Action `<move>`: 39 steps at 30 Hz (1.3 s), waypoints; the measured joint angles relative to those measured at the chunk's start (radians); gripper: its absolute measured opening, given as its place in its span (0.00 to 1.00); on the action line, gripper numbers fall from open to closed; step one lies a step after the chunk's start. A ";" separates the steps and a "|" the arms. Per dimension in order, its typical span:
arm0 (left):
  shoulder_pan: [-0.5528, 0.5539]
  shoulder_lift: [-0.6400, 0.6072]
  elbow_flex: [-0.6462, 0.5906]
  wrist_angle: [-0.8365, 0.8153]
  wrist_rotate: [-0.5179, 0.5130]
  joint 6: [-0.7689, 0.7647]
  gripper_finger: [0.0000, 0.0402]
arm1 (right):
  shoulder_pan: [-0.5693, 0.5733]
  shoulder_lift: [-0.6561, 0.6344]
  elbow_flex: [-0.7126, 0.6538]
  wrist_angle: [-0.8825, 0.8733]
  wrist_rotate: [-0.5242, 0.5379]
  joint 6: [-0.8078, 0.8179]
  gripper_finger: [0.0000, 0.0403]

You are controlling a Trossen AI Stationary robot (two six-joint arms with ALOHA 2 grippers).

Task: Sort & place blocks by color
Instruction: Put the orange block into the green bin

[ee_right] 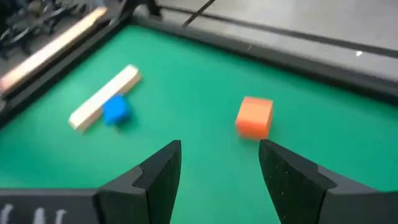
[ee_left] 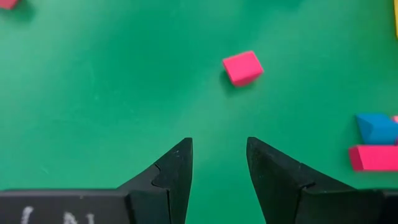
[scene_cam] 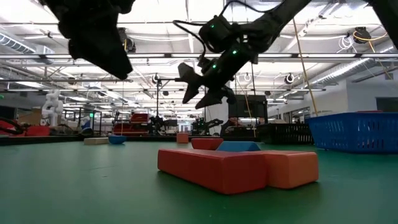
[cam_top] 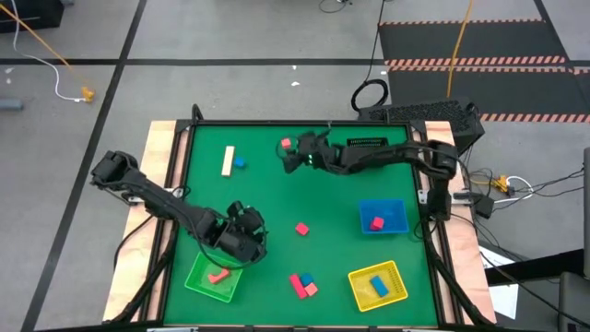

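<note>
My left gripper [cam_top: 247,238] [ee_left: 217,162] hovers open over the near-left part of the mat, beside the green tray [cam_top: 205,287]. A pink cube [ee_left: 242,67] [cam_top: 301,229] lies ahead of its fingers. My right gripper [cam_top: 293,159] [ee_right: 219,165] [scene_cam: 202,84] is open above the far middle, just short of a red-orange cube [ee_right: 255,116] [cam_top: 286,144]. A cream bar [ee_right: 104,98] [cam_top: 228,160] with a blue cube [ee_right: 115,110] against it lies farther left. A cluster of red-pink bars [cam_top: 300,285] [scene_cam: 214,167] and a blue block [scene_cam: 238,147] [ee_left: 376,127] sits near the near edge.
The green tray holds a red-pink block [cam_top: 218,275]. The blue tray [cam_top: 398,210] holds a red block [cam_top: 376,223], and the yellow tray [cam_top: 395,274] holds a blue one [cam_top: 378,286]. A black box [cam_top: 424,115] stands at the far right corner. Open mat lies mid-table.
</note>
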 joint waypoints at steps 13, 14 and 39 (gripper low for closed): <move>-0.008 -0.002 0.000 -0.170 -0.005 0.006 0.38 | -0.115 0.101 0.017 0.210 -0.221 0.005 0.57; 0.000 -0.002 0.000 -0.186 -0.005 0.011 0.38 | -0.119 0.102 0.017 0.206 -0.221 0.005 0.59; 0.046 -0.201 0.001 -0.177 -0.065 0.028 0.38 | -0.086 0.183 0.046 0.119 -0.056 0.054 0.76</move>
